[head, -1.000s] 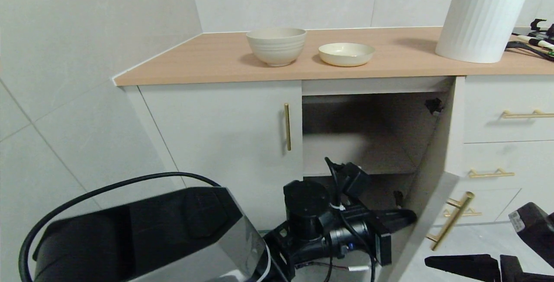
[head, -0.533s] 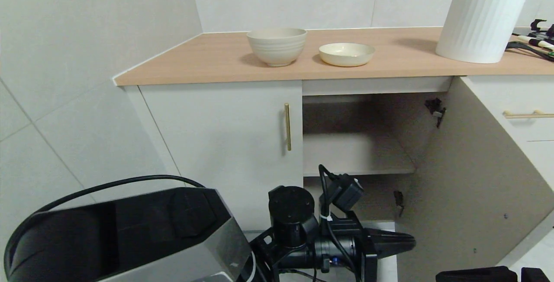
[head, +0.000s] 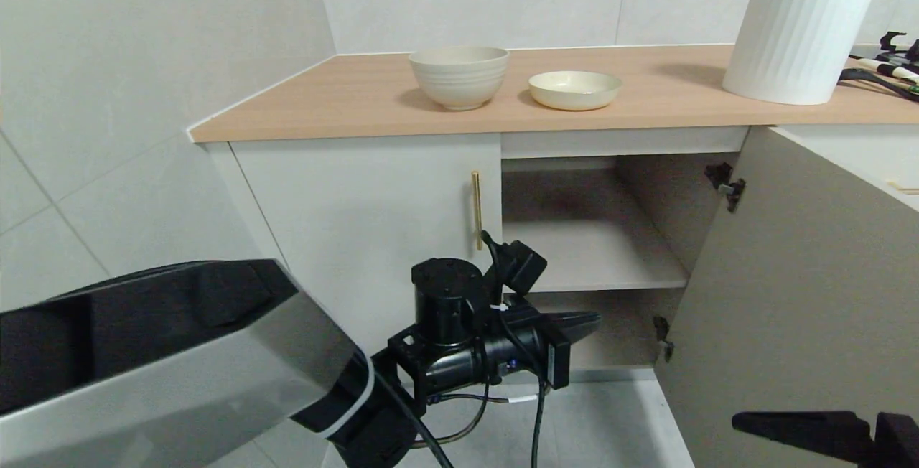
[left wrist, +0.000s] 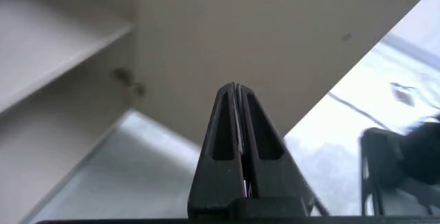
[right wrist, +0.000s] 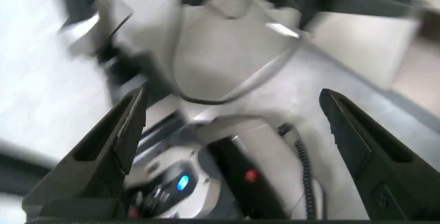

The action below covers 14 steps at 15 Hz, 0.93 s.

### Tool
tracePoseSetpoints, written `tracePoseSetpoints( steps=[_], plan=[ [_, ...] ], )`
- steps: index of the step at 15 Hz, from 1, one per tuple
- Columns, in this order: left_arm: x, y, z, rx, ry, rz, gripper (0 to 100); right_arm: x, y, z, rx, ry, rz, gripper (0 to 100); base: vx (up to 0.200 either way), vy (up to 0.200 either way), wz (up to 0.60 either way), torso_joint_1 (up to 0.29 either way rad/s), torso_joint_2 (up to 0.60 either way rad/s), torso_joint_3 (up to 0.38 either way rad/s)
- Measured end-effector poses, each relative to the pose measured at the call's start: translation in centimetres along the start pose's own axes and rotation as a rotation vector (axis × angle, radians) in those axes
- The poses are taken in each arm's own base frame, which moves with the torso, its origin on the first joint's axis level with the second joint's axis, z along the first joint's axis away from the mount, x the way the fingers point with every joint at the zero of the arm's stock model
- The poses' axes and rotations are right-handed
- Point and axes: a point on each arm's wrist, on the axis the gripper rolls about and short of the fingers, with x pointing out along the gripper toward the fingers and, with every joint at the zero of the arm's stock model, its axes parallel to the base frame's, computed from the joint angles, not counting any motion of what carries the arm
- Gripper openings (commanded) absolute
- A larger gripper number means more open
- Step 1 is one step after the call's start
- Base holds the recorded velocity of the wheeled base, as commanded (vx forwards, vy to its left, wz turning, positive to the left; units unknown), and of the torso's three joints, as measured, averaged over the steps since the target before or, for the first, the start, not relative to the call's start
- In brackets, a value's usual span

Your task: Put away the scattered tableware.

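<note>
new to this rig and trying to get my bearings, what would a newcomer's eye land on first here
First the open cabinet door at lower right, standing wide with a shelf behind it. Next the two pale dishes on the wooden worktop above: a deep bowl and, to its right, a shallow plate. Low before the cabinet, the left gripper points toward the opening, shut.

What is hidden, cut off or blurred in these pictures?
Head view: deep bowl inside, hidden by its wall.
Head view: white ribbed container, cut off by the top edge.
Head view: lower cabinet compartment, partly behind the left gripper.
Right wrist view: things beyond the right gripper, blurred.
</note>
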Motion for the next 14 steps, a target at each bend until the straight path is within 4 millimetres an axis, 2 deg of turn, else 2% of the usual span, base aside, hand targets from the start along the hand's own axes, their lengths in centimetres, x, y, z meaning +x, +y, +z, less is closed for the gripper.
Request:
tracePoseSetpoints(
  steps=[4,7,9,10,14],
  plan=[
    [-5.5,0.3,3.5,-0.006,0.110,0.139,0,0.5,-1.2,1.4,0.033,-0.047,-0.174,100,0.000,0.000,0.00,0.000,0.00,0.000],
    [-11.7,-0.2,6.7,0.038,0.095,0.298,0,1.9,-2.3,2.8,0.034,-0.071,-0.343,100,0.000,0.000,0.00,0.000,0.00,0.000],
    [-16.1,-0.6,7.9,0.051,0.056,0.405,0,3.0,-2.9,4.3,0.002,-0.084,-0.413,100,0.000,0.000,0.00,0.000,0.00,0.000],
    [-18.0,-1.0,8.1,0.048,0.047,0.447,100,3.7,-3.3,5.0,-0.007,-0.080,-0.431,100,0.000,0.000,0.00,0.000,0.00,0.000],
    [-22.9,-3.5,9.0,0.047,-0.020,0.537,100,6.4,-4.4,8.2,0.000,-0.036,-0.449,100,0.000,0.000,0.00,0.000,0.00,0.000]
  ],
)
